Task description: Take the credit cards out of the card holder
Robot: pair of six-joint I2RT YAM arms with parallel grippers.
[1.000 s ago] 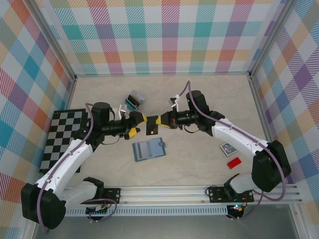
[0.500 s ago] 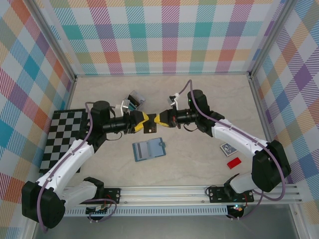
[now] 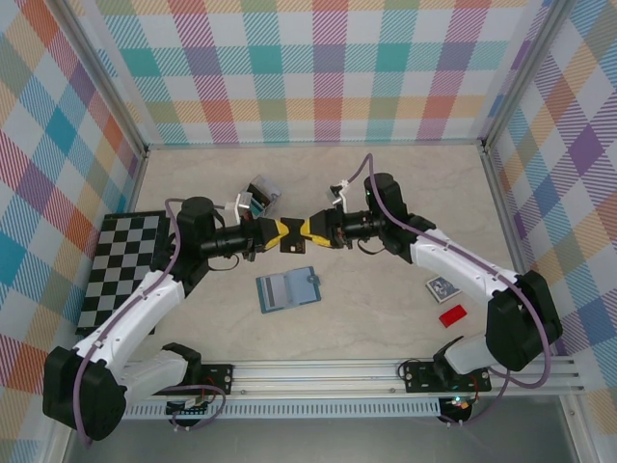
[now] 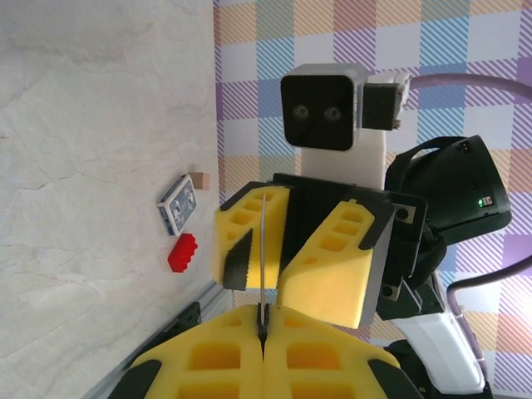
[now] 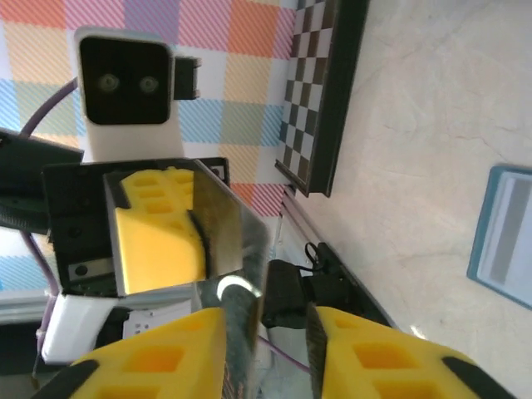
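A dark credit card (image 3: 293,234) hangs in the air between my two grippers above the middle of the table. My left gripper (image 3: 283,234) is shut on its near edge; in the left wrist view the card (image 4: 262,249) stands edge-on, pinched at the left gripper (image 4: 264,316). My right gripper (image 3: 305,232) faces it with jaws apart. In the right wrist view the card (image 5: 229,224) rests against one finger of the right gripper (image 5: 266,349), with a gap to the other. The slate-teal card holder (image 3: 287,289) lies open and flat just below.
A checkerboard mat (image 3: 120,275) lies at the left. A small clear box (image 3: 258,196) sits behind the left gripper. A blue-patterned card (image 3: 442,287) and a red block (image 3: 452,314) lie at the right, near the front rail (image 3: 386,371).
The left gripper moved right toward the right gripper and closed on the card. The right gripper's jaws have parted from it.
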